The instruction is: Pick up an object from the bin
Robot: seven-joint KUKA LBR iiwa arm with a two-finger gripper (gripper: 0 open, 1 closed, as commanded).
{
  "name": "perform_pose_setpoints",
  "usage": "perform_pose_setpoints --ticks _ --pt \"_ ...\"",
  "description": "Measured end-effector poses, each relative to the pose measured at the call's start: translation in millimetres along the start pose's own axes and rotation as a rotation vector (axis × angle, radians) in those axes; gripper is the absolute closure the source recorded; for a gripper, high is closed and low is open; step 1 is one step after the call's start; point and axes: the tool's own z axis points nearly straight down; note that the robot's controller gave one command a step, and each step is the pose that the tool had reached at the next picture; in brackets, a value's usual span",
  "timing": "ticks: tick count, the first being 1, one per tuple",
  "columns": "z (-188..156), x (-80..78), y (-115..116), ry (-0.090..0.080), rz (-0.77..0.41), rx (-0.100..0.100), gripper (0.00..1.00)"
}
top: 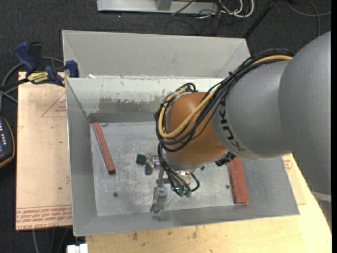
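The grey bin [79,157] carries three things of two kinds. There are two long reddish-brown bars: the left bar [103,147] lies by its left edge and the right bar [239,182] by its right edge. There is one small dark green piece [141,159], near the middle.

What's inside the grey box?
In the bin I see a brown strip on the left, a second strip on the right and a small dark green thing near the middle. The robot's arm covers the floor beside it, so anything there is hidden.
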Motion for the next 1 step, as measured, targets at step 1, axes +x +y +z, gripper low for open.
perform_pose_setpoints --ticks 1 --pt "51.6 -78.7 -30.6 -0.012 -0.001 0.001 0.00"
